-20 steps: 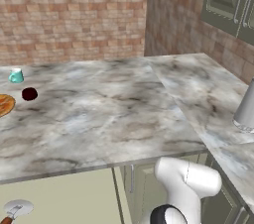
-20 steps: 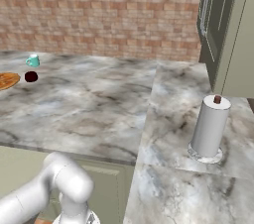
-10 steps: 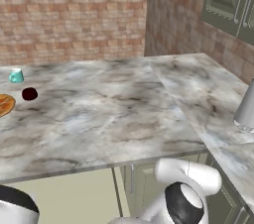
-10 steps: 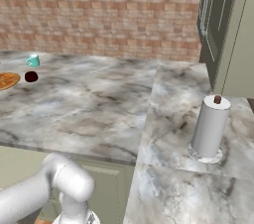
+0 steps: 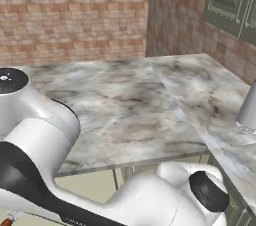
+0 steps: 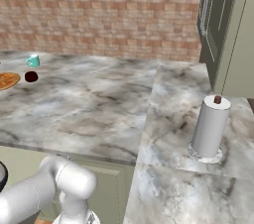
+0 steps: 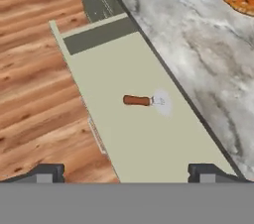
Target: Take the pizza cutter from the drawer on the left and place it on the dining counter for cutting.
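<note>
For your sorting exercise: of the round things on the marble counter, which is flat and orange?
The pizza, a flat orange disc at the counter's left end; the ball beside it is dark red, the cup teal.

1. The arm folds low across the bottom of the left base view, its broad white links and dark joints close to the camera.
2. In the right base view the arm bends at a white elbow and runs down to the lower left.
3. The pincer is parted, nothing between its two dark fingertips.
</note>
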